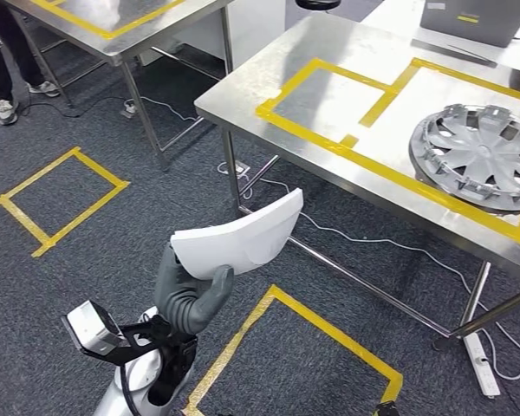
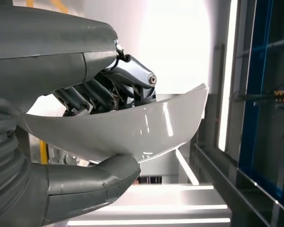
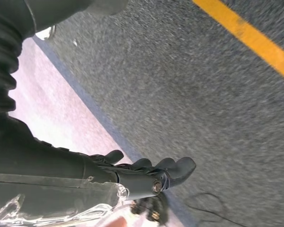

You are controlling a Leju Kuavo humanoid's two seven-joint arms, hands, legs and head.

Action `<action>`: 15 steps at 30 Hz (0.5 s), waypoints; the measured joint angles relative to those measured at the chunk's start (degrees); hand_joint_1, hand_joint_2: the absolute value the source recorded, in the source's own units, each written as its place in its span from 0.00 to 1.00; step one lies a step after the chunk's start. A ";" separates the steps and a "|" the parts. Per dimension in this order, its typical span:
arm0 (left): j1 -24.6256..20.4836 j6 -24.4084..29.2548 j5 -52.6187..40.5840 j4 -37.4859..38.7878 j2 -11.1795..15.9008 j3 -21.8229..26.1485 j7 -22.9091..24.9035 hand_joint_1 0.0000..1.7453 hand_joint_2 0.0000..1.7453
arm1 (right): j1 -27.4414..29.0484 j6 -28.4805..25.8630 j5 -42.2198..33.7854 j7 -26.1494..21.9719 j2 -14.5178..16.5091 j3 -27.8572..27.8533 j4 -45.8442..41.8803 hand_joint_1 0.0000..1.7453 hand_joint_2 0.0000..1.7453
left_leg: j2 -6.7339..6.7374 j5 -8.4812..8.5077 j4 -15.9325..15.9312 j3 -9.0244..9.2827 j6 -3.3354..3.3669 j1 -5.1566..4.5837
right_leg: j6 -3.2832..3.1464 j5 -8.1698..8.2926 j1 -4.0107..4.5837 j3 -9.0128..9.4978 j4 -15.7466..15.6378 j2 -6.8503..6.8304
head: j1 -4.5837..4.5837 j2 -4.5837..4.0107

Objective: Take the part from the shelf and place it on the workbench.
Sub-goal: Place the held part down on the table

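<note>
- White and glossy, the part is a curved, shell-like panel, broad at the gripped end and tapering to a blunt tip; it is held in the air above the dark grey carpet, short of the workbench.
- Left hand grips the part at its wide end, grey thumb pressed to one face and darker fingers folded over the other (the left wrist view shows light streaking across the smooth convex surface).
- Part's tip points toward the front edge of the steel workbench, near it but not touching.
- Right hand hangs above the carpet beside a yellow line, its dark fingers stretched out and holding nothing.
- Yellow tape marks rectangular fields on the workbench top; a silver-grey wheel cover lies in one of them, well apart from the part.
- Taped yellow squares mark the carpet, one just below the held part.
- Second steel table stands farther back, with a person's legs and shoes beside it.
- White cable and a power strip lie on the carpet under the workbench.
</note>
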 joint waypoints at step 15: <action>-0.64 -2.39 -1.29 0.48 0.04 -2.02 -0.88 1.00 1.00 | 0.11 0.29 -0.19 -0.15 0.09 -0.02 0.00 0.00 1.00 | 0.69 8.47 -16.79 6.94 3.06 0.28 | 3.26 -6.83 -0.17 -9.49 16.45 -2.29 | 0.74 -0.01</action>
